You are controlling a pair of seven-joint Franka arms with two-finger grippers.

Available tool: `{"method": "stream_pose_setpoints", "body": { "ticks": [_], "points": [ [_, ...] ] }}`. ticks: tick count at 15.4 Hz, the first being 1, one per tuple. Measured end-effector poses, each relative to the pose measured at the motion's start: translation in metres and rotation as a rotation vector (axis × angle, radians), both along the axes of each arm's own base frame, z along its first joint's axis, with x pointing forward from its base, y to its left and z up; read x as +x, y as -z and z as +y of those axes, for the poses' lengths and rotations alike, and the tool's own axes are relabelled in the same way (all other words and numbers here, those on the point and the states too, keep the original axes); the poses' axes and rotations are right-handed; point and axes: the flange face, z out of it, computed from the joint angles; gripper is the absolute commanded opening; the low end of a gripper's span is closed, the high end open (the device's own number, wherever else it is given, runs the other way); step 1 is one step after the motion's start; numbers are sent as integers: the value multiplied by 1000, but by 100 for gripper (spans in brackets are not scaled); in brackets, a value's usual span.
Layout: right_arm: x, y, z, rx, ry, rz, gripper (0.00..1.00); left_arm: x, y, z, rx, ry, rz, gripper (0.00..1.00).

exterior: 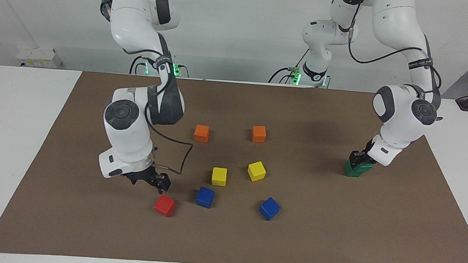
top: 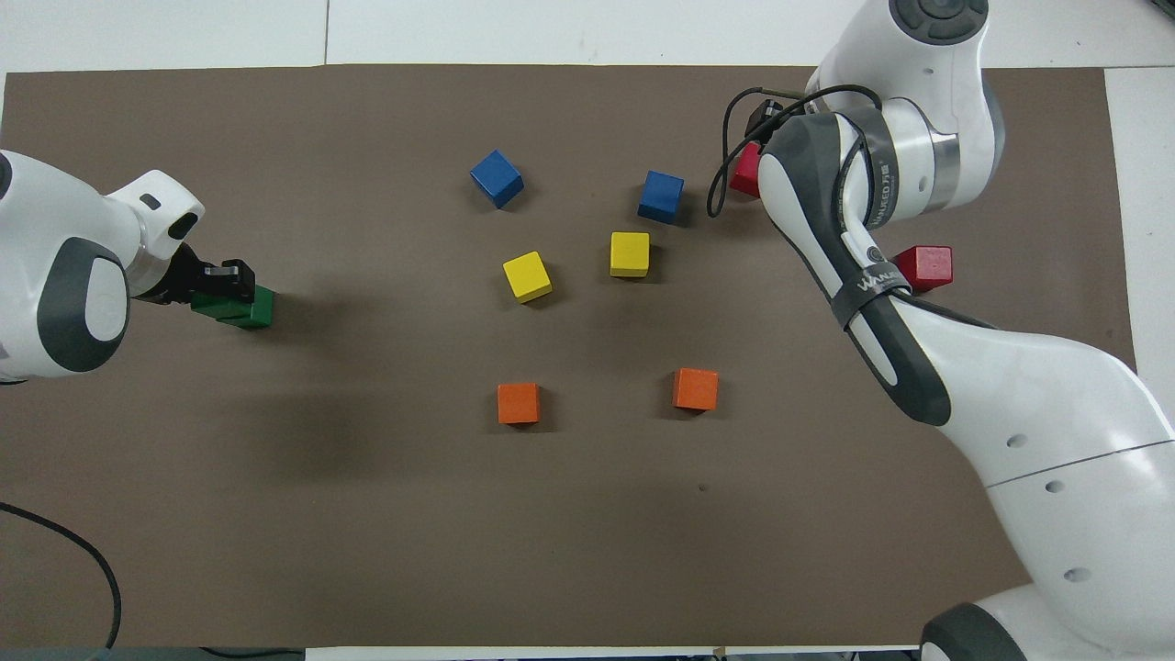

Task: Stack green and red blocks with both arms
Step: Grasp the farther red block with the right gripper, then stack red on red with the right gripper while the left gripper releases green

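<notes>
Clamped on the upper green block point(exterior: 365, 166), set askew on the lower green block point(exterior: 352, 171) at the left arm's end of the mat point(exterior: 333, 248): the left gripper point(exterior: 359, 158). Green pair looks as good as stacked, release not yet made.

Hovering just above the first red block point(exterior: 164, 205), beside a blue cube point(exterior: 204, 197): the right gripper point(exterior: 154, 181), open. Second red block point(top: 925, 266) lying apart, nearer to the robots. Red stack not yet begun, so roughly half remaining.
</notes>
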Motion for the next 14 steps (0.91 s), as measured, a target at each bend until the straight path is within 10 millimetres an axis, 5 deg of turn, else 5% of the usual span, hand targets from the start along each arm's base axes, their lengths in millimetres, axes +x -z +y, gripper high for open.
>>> {"method": "stream_pose_setpoints", "body": {
  "ticks": [1,2,9,14],
  "points": [
    [4,5,6,8,0,-6,100,0,0,0,0,3,0,66],
    [8,9,11,15,1,-13,100,0,0,0,0,5,0,100],
    [20,30,14,32,6,-40,100,-2,-10,0,-1,32,9,100],
    [20,45,11,27,9,-19,100,-16,-100,-4,3,42,30,100]
  ]
}}
